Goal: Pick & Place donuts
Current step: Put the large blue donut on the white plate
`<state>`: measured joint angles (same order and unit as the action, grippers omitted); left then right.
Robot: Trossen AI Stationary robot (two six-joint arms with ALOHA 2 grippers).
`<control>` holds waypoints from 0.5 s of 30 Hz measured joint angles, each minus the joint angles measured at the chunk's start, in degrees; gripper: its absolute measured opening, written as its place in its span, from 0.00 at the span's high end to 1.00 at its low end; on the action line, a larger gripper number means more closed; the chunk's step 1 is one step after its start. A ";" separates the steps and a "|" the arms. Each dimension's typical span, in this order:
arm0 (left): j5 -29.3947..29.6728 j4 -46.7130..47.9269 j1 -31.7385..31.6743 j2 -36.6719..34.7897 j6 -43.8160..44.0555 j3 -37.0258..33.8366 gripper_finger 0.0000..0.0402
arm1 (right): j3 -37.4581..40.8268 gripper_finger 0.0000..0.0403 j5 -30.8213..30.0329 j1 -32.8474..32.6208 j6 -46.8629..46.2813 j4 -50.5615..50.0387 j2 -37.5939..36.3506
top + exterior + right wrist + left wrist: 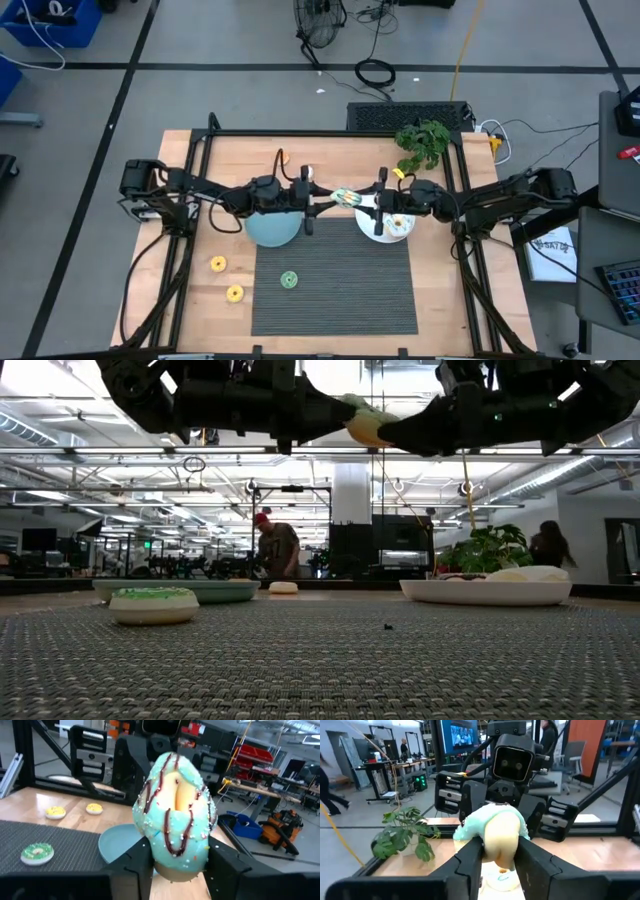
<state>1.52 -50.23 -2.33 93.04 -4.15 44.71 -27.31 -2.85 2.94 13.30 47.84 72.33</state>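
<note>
Between both grippers, left (pixel 318 205) and right (pixel 368 203), mint donut (pixel 343 196) clamped midair: handover step. Next likely one lets go.

Bright, even overhead light; wrist views blur the near mint donut (pixel 175 817).

You've got a matt ribbed woven mat (pixel 335 290) on the pale wood table (pixel 480 315); mint donut (pixel 175 817) icing glossy.
</note>
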 joint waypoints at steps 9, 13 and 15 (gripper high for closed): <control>1.39 3.08 -0.02 -5.10 -4.94 0.02 0.70 | -0.02 0.74 0.00 -0.02 -0.64 -12.29 -6.86; 4.23 7.53 0.00 -7.92 -5.34 0.00 0.69 | 0.00 0.77 -0.02 -0.04 -3.45 -21.71 -11.91; 5.66 11.39 0.00 -9.50 -5.42 -0.02 0.69 | -0.02 0.78 -0.01 -0.04 -5.70 -27.77 -14.84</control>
<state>7.18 -38.84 -2.33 83.54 -9.56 44.69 -27.33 -2.87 2.90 7.60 20.07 57.49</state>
